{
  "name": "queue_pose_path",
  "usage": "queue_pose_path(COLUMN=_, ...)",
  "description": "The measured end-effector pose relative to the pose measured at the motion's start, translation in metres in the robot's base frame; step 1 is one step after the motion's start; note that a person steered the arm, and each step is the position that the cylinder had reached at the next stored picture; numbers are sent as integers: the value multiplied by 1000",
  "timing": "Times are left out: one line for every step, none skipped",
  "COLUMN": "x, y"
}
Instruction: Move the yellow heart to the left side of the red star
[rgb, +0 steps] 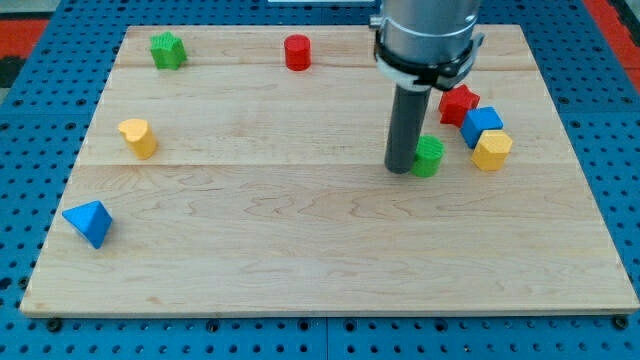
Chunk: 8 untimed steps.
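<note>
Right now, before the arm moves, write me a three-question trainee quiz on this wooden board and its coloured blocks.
1. True or false: my tip touches the yellow heart block.
2. Which block sits right beside my tip? A) green cylinder block B) blue pyramid block C) red cylinder block
3. Fill in: the red star block lies toward the view's ____ side of the wooden board.

Key: 1 false, the heart is far off at the view's left; 2 A; 3 right.
</note>
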<state>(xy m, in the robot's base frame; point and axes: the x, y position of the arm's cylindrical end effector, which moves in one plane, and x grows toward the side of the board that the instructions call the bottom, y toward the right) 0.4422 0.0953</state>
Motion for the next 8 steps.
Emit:
queue_pose_path(x=-6, y=34)
queue_pose_path(x=-9, y=21)
queue_pose_path(x=-7, y=-96)
queue_pose_path(x=2, y=-233)
queue_pose_path(x=-5, y=-335)
queue_pose_path(x=-23, y=-387)
queue_pose_path(x=-48, y=-372)
queue_pose_path(x=-51, y=-314)
